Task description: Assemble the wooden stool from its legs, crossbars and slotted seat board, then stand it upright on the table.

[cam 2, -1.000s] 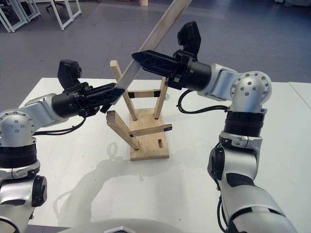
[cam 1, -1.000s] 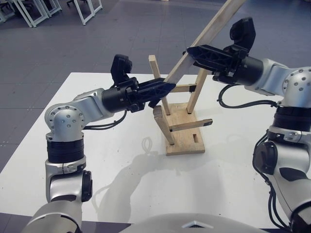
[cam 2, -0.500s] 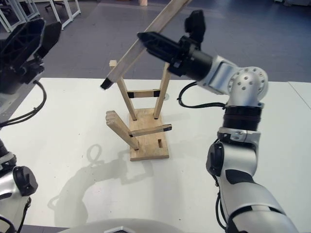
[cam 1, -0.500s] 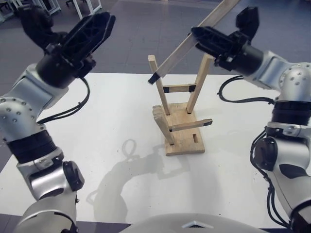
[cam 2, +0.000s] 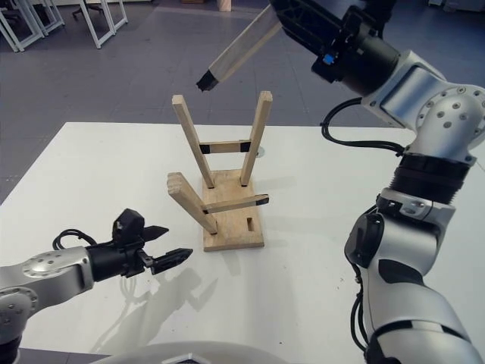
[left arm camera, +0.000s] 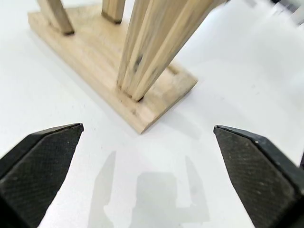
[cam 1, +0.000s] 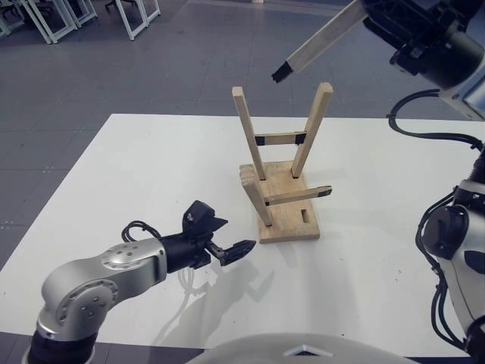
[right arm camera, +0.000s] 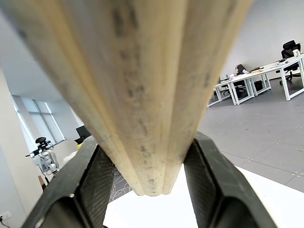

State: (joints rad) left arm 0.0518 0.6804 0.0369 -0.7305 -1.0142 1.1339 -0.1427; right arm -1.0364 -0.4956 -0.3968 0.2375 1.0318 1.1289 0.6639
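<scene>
I had the white table [cam 1: 114, 174] in front of me, with grey floor [cam 1: 189, 68] beyond its far edge and white-framed desks [cam 1: 45, 19] at the back of the room. The right wrist view also took in more desks and a dark office chair [right arm camera: 289, 50].

The slotted seat board [cam 1: 284, 226] lay flat near the middle of the table with its legs pointing up. Two legs stood in its far slots, the left one [cam 1: 248, 133] leaning slightly and the right one [cam 1: 313, 129] likewise, joined by a short crossbar [cam 1: 282, 139]. A third leg [cam 1: 254, 193] sat in the near left slot, tilted away to the left, and a second crossbar [cam 1: 298, 196] stuck out from it to the right with its dark tip free. The near right slot [cam 1: 304, 216] was open.

The right gripper [right arm camera: 147, 152] was high above the far side of the table, its two fingers [right arm camera: 90, 185] pressed against either side of the fourth leg [cam 1: 314, 49], which slanted down to the left and ended in the air above the standing legs, well apart from them.

The left gripper [cam 2: 173, 243] hung low over the table just beside the board's near left corner, its fingers [left arm camera: 42, 161] spread wide with nothing between them
</scene>
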